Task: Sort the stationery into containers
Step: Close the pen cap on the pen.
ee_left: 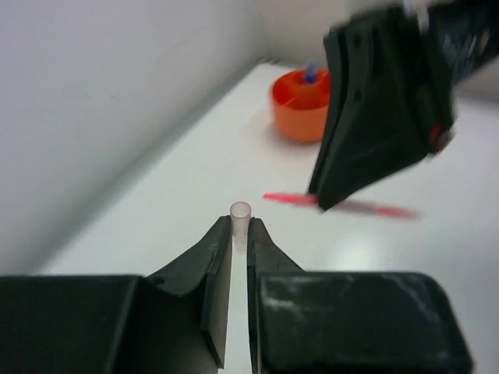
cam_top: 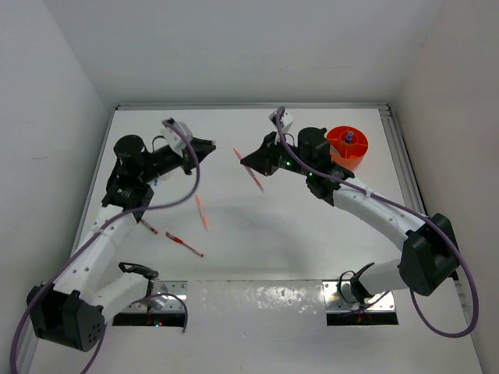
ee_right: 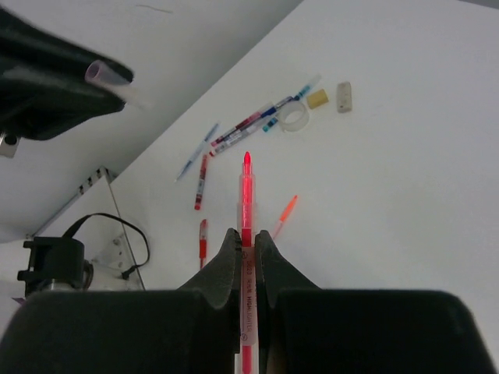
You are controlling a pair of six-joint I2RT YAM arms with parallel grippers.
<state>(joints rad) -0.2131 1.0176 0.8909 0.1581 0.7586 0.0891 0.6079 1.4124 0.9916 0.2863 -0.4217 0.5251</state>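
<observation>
My right gripper (ee_right: 247, 234) (cam_top: 246, 162) is shut on a red highlighter (ee_right: 247, 195) (cam_top: 256, 181), held above the table with its uncapped tip pointing forward. Facing it, my left gripper (ee_left: 240, 224) (cam_top: 209, 146) is shut on a clear tubular cap (ee_left: 240, 212) (ee_right: 101, 74). A short gap separates the two grippers. The round orange tub (cam_top: 347, 148) (ee_left: 301, 105) stands at the far right, with a blue-capped bottle (ee_left: 310, 74) in it. Below on the table lie red pens (ee_right: 200, 179) (cam_top: 184, 243), blue-and-white pens (ee_right: 243, 127), an orange pen (ee_right: 285, 214) and a beige block (ee_right: 316, 98).
A clear tape ring (ee_right: 294, 117) and a pale eraser (ee_right: 345, 97) lie by the beige block. White walls close in the table on three sides, with a metal rail (cam_top: 398, 156) along the right. Two mounting plates (cam_top: 362, 300) and cables sit at the near edge.
</observation>
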